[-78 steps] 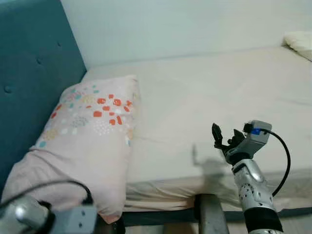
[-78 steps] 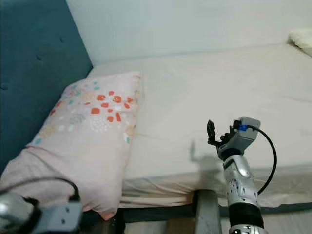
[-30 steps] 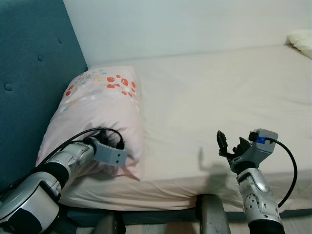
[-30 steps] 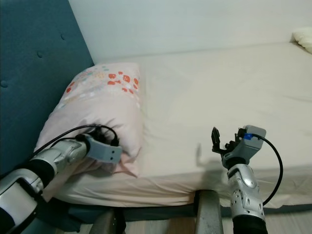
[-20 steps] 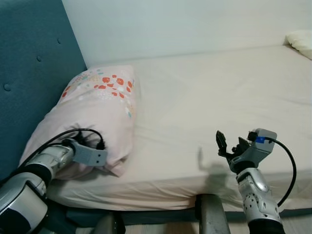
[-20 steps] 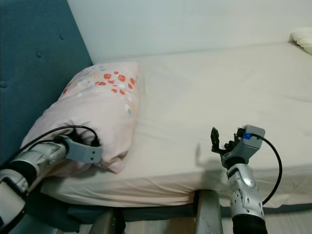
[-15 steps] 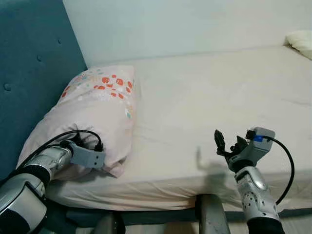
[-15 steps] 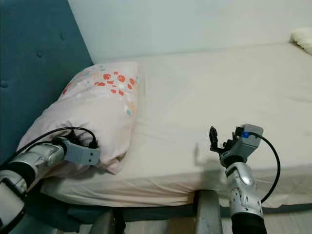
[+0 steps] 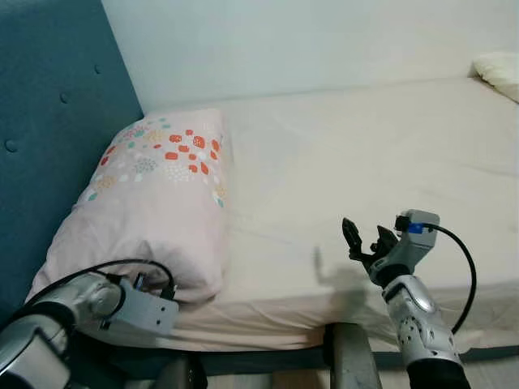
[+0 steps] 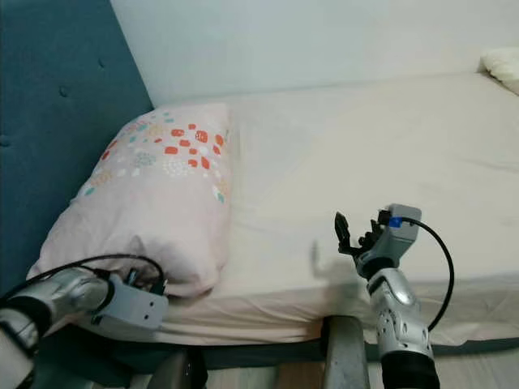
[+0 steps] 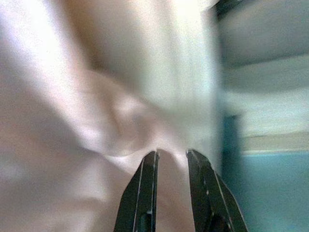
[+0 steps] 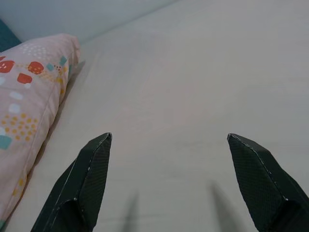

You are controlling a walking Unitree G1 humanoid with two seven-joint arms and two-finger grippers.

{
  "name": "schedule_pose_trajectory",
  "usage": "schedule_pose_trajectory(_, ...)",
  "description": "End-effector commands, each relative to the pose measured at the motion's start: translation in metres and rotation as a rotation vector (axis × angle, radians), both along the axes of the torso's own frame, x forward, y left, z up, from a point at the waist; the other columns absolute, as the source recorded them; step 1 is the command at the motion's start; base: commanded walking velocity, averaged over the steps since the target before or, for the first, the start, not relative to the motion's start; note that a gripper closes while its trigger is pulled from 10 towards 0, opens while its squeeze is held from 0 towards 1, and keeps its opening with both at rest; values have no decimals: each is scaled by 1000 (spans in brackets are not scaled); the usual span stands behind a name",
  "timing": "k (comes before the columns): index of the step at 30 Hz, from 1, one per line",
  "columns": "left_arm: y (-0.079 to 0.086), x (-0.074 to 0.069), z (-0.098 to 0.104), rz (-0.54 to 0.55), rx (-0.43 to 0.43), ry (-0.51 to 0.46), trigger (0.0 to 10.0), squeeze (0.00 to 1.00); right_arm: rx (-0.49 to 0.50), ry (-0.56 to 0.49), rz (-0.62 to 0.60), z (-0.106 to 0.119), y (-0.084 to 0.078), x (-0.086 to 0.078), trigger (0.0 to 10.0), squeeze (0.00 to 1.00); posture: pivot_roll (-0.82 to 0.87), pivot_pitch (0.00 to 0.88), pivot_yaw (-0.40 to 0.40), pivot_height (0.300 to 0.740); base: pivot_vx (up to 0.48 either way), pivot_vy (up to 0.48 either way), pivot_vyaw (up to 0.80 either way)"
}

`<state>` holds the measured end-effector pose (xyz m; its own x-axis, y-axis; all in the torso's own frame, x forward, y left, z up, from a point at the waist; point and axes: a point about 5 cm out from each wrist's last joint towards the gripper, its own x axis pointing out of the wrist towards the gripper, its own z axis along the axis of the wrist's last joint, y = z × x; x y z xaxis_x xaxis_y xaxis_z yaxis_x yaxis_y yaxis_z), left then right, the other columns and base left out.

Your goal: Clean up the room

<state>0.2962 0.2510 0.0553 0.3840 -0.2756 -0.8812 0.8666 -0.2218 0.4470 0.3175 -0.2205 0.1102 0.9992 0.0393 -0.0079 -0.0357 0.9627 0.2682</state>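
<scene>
A pink pillow (image 9: 154, 203) with orange and teal dots lies at the head of the bed (image 9: 365, 146), against the teal headboard (image 9: 49, 121). My left arm reaches down at the pillow's near end. In the left wrist view my left gripper (image 11: 171, 153) has its fingers close together, with pink pillow cloth between the tips. My right gripper (image 9: 365, 237) hovers open over the near edge of the mattress, right of the pillow, with nothing between its fingers (image 12: 96, 169).
A cream pillow (image 9: 499, 71) lies at the bed's far right end. A pale wall runs behind the bed. A dark bed-frame post (image 9: 349, 356) stands below the mattress edge, near my right arm.
The pillow was hanging over the bed's edge, was then bunched and pushed onto the mattress, and now lies flatter. My left arm has drawn back and down to its near end. The right gripper shifted slightly left.
</scene>
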Motion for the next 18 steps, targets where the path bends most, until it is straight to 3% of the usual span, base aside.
schedule_pose_trajectory(1, 9, -3, 13, 2, -49, 59, 10000, 0, 3, 22, 17, -3, 3, 3, 10000, 0, 4, 33, 72, 406, 0, 0, 0)
schedule_pose_trajectory(3, 10, -5, 17, -7, -61, 79, 10000, 0, 4, 23, 20, -2, 3, 3, 10000, 0, 4, 33, 72, 406, 0, 0, 0)
schedule_pose_trajectory(4, 11, -10, 36, -16, -130, 137, 10000, 0, 7, 23, 29, -1, 4, 6, 10000, 0, 8, 27, 64, 406, 0, 0, 0)
schedule_pose_trajectory(5, 11, -10, 36, -16, -130, 137, 10000, 0, 7, 23, 29, -1, 4, 6, 10000, 0, 8, 27, 64, 406, 0, 0, 0)
schedule_pose_trajectory(7, -2, -13, 55, -29, -272, 158, 10000, 0, 8, 5, 40, 2, 4, 8, 10000, 0, 11, 23, 59, 406, 0, 0, 0)
schedule_pose_trajectory(8, -2, -13, 55, -29, -272, 158, 10000, 0, 8, 5, 40, 2, 4, 8, 10000, 0, 11, 23, 59, 406, 0, 0, 0)
schedule_pose_trajectory(9, -12, -12, 64, -35, -371, 146, 10000, 0, 19, -8, 40, 3, 4, 8, 10000, 0, 12, 20, 57, 406, 0, 0, 0)
schedule_pose_trajectory(10, -12, -12, 64, -35, -371, 146, 10000, 0, 19, -8, 40, 3, 4, 8, 10000, 0, 12, 20, 57, 406, 0, 0, 0)
schedule_pose_trajectory(12, -47, -1, 100, -37, -795, 59, 10000, 0, 9, -1, 15, 3, -1, 11, 10000, 0, 17, 8, 52, 415, 0, 0, 0)
schedule_pose_trajectory(14, -47, -1, 100, -37, -795, 59, 10000, 0, 9, -1, 15, 3, -1, 11, 10000, 0, 17, 8, 52, 415, 0, 0, 0)
schedule_pose_trajectory(15, -60, 5, 115, -24, -1000, 6, 10000, 0, 2, 8, 6, 2, -3, 13, 10000, 0, 18, 4, 48, 420, 0, 0, 0)
schedule_pose_trajectory(16, -69, 17, 124, 63, -1229, -56, 10000, 0, -6, 17, 5, 0, -3, 14, 10000, 0, 17, 0, 45, 424, 0, 0, 0)
schedule_pose_trajectory(17, -73, 24, 126, 135, -1360, -85, 10000, 0, -9, 22, 7, -1, -3, 14, 10000, 0, 17, 0, 45, 429, 0, 0, 0)
schedule_pose_trajectory(18, -73, 24, 126, 135, -1360, -85, 10000, 0, -9, 22, 7, -1, -3, 14, 10000, 0, 17, 0, 45, 429, 0, 0, 0)
